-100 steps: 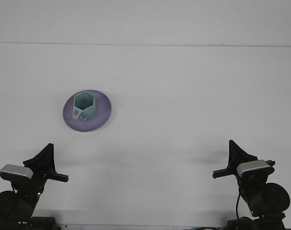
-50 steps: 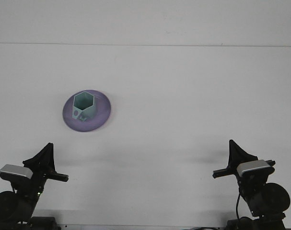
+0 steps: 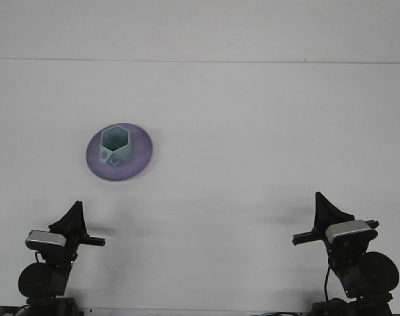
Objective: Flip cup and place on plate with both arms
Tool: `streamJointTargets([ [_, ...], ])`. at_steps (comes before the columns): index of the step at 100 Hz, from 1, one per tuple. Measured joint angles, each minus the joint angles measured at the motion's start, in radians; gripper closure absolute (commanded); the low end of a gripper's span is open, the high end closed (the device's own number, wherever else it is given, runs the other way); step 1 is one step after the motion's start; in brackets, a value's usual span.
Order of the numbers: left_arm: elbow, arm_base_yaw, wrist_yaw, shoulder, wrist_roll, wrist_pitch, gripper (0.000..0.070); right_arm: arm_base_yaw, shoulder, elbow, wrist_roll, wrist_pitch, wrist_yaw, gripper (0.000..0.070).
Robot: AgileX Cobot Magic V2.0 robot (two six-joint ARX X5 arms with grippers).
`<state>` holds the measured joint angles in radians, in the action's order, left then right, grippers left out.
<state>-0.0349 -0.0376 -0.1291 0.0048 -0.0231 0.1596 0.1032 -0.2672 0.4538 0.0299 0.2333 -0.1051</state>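
Cup (image 3: 114, 145) sits upright on plate (image 3: 142, 155), approx 1 o'clock from left claw (image 3: 75, 217); nearer it than right claw (image 3: 323, 209). Claw states: both closed.

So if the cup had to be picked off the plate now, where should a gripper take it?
Probably from above, across two opposite flat walls of the hexagonal cup. It stands open mouth up on the purple plate, so the rim is exposed. The left gripper is nearer than the right gripper.
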Motion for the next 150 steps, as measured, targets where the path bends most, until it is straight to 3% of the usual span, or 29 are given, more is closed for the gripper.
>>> streamJointTargets([
  [84,0.0,0.0,0.0,0.001,0.037,0.011,0.0686,0.0,0.0,0.0,0.0,-0.004,0.0,0.07],
  [100,0.0,0.0,0.0,0.001,0.037,0.012,0.0686,-0.026,0.02,-0.005,-0.061,-0.016,0.031,0.07],
  [121,0.0,0.0,0.0,0.001,0.037,0.012,0.0686,-0.098,0.174,-0.243,-0.181,-0.247,0.009,0.07],
  [136,0.0,0.0,0.0,0.001,0.037,0.012,0.0686,-0.103,0.264,-0.405,-0.207,-0.238,0.003,0.07],
  [150,0.0,0.0,0.0,0.001,0.037,0.012,0.0685,-0.103,0.265,-0.438,-0.217,-0.221,0.002,0.07],
])
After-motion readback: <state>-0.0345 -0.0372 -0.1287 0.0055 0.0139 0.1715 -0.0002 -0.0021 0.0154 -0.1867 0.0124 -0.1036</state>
